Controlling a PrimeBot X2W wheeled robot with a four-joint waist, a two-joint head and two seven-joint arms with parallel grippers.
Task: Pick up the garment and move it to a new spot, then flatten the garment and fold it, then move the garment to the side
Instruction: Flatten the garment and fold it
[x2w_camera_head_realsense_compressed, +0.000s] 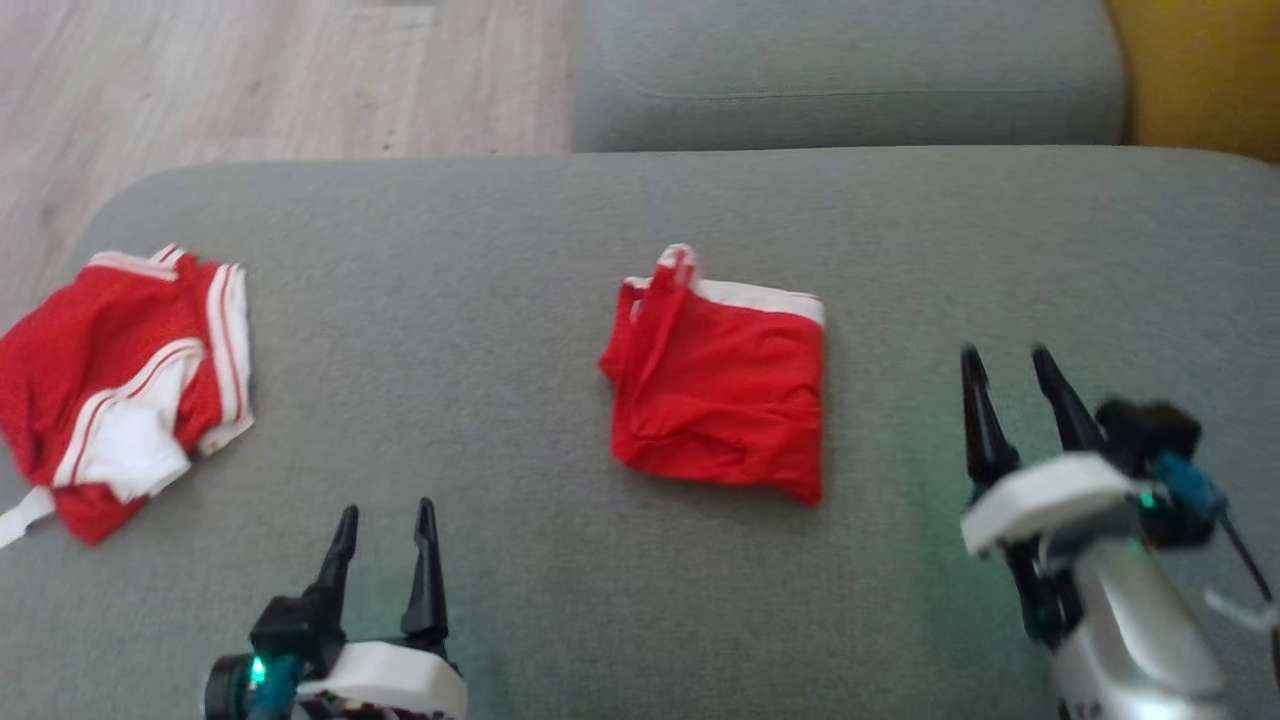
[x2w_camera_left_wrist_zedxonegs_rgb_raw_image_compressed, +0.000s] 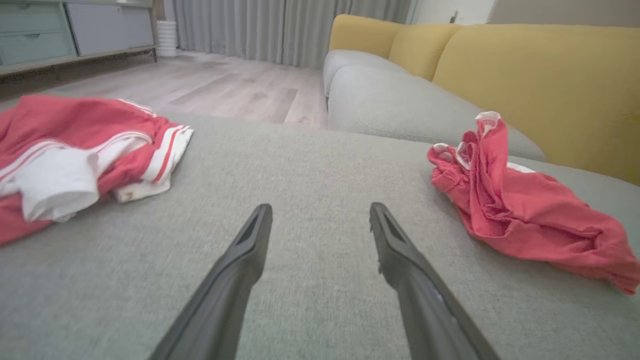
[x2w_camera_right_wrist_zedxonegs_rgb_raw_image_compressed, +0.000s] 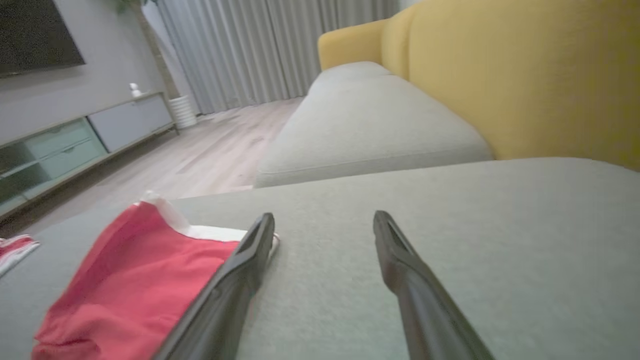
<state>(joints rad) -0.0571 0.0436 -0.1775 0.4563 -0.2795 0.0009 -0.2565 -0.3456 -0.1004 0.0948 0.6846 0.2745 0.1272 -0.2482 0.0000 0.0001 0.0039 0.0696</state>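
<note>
A red garment (x2w_camera_head_realsense_compressed: 720, 390) with a white waistband lies folded in a rough square at the middle of the grey cushion (x2w_camera_head_realsense_compressed: 500, 280); it also appears at the right in the left wrist view (x2w_camera_left_wrist_zedxonegs_rgb_raw_image_compressed: 520, 210) and at the lower left in the right wrist view (x2w_camera_right_wrist_zedxonegs_rgb_raw_image_compressed: 135, 280). My right gripper (x2w_camera_head_realsense_compressed: 1010, 360) is open, to the right of the garment and apart from it, holding nothing. My left gripper (x2w_camera_head_realsense_compressed: 385, 515) is open near the front edge, left of the garment, with bare cushion between its fingers (x2w_camera_left_wrist_zedxonegs_rgb_raw_image_compressed: 250, 240).
A second red garment with white stripes (x2w_camera_head_realsense_compressed: 120, 385) lies crumpled at the cushion's left edge. Behind are another grey seat cushion (x2w_camera_head_realsense_compressed: 850, 70), a yellow backrest (x2w_camera_head_realsense_compressed: 1200, 70) and wooden floor (x2w_camera_head_realsense_compressed: 250, 80) at the far left.
</note>
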